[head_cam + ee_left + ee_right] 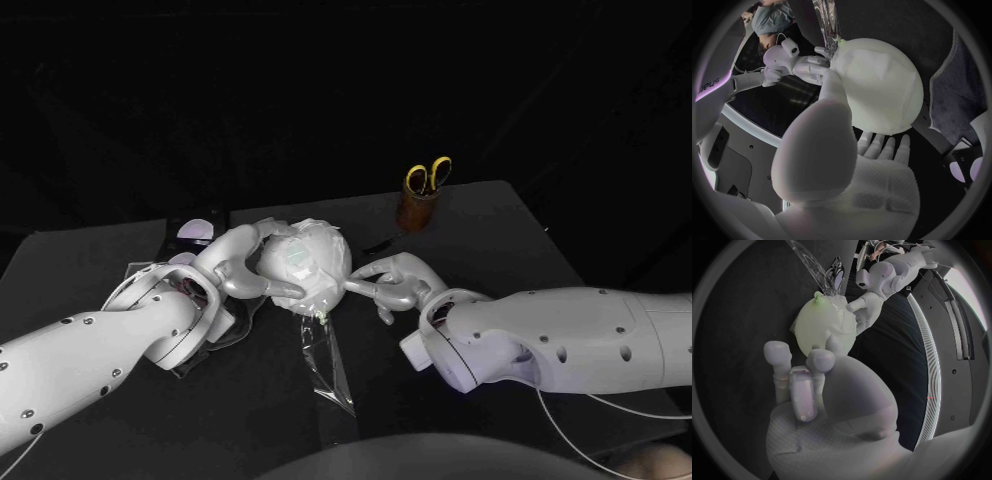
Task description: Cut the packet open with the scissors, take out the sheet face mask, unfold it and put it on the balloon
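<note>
Task looks nearly done. The mask (879, 75) is out, unfolded and lying over the balloon (812, 332), which is held above the desk (490, 235) between the two hands. The scissors (427, 177) stand in a cup (418, 208) beyond the balloon, so cutting is prob. over. What's left, I'd judge, is smoothing the sheet and letting go. The left hand (231, 270) cups the balloon. The left wrist view shows its thumb over the top w/ fingers (879, 145) underneath, which the head view hides. The right hand (387, 285) has curled fingertips against the opposite side near the knot (819, 295); can't tell if it pinches the sheet or only presses. The right wrist view shows bare green skin by the knot. A clear film (326, 365) trails from the balloon toward the robot.
</note>
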